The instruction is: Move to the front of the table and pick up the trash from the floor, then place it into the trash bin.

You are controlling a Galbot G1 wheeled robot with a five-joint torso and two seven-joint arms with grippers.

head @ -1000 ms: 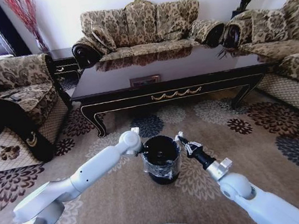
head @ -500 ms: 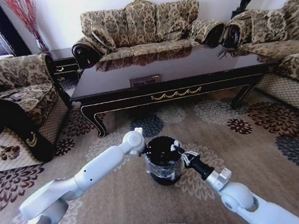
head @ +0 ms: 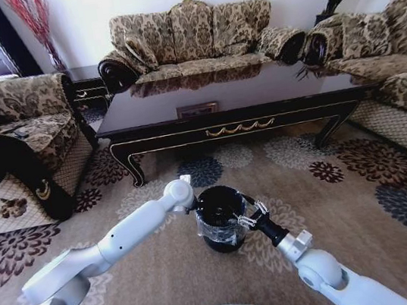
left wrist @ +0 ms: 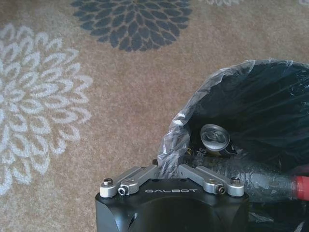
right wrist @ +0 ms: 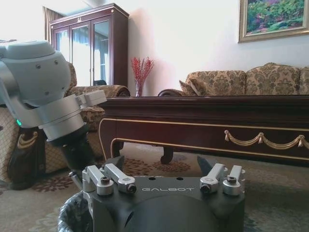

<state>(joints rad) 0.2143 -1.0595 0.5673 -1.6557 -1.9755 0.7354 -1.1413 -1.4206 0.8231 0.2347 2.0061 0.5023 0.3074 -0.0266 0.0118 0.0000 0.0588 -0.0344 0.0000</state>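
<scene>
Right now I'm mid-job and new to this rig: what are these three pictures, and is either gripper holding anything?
This is a wheeled robot with two arms. The wide picture comes from its head, looking down at the carpet, with the table beyond. The other two come from a camera on each wrist.

The left gripper is pinched shut on the plastic at the rim of the bin. Its camera looks into the bin, where a bottle with a red cap lies.

The right gripper is at the bin's right rim, open and holding nothing. Its camera looks across at the table.
</scene>
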